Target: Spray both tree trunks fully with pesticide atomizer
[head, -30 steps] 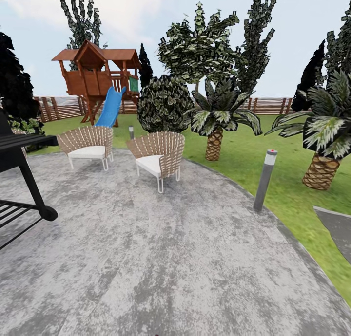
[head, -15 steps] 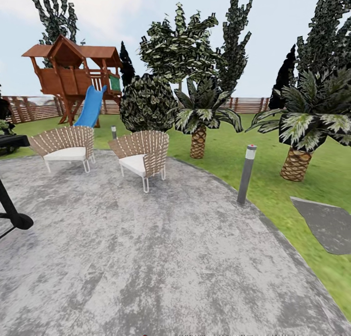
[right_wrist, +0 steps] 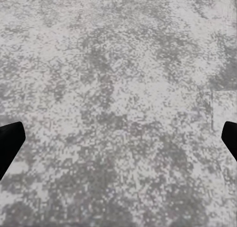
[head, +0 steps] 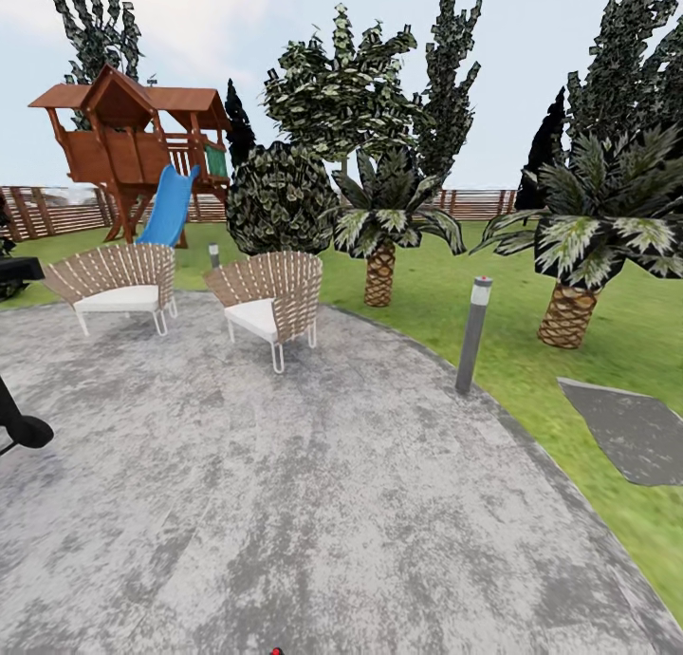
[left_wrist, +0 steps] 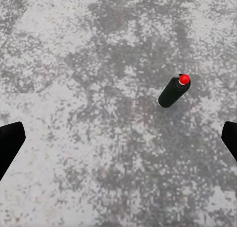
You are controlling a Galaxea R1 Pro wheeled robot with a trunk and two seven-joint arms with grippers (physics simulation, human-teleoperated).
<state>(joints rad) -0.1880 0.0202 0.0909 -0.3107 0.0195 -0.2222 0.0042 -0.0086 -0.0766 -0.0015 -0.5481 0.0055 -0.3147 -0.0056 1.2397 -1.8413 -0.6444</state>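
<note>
The pesticide atomizer, a small dark bottle with a red tip, rests on mottled grey paving in the left wrist view. My left gripper hangs above the paving, open, its two dark fingertips far apart and the bottle beyond them, untouched. A red speck of the atomizer shows at the head view's lower edge. My right gripper is open over bare paving. Tall trees with ragged dark foliage rise on the lawn behind a bush; their trunks are mostly hidden.
Two wicker chairs stand at the far side of the round patio. A grey bollard light marks its right edge. Scaly palms and a wooden playhouse with a blue slide stand before the slat fence. A black grill foot is at left.
The whole head view has shifted left as the camera turned right; the black grill has almost left the picture. A red speck has come in at the lower edge.
</note>
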